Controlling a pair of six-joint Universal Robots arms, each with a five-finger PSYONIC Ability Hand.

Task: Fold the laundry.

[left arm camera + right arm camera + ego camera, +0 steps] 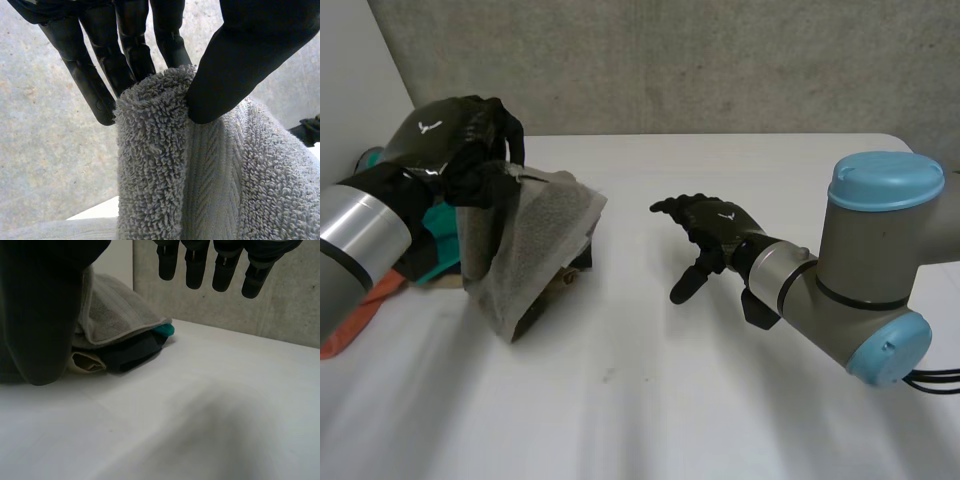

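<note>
- White table (650, 400) stood before a concrete wall (670, 60).
- Grey terry towel (535, 240) lay draped over a clothes pile (442, 232).
- Left hand (450, 140) pinched the towel's top edge; right hand (715, 225), fingers relaxed, hovered apart from the towel.

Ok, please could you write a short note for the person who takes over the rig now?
Left hand: shut on the grey terry towel, pinched between thumb and fingers, held up.
Right hand: open, holding nothing, over the white table.
The pile of teal, orange and black cloths: at the table's left side, behind the towel.
Done: nothing folded yet. Left: the towel, then the pile.
</note>
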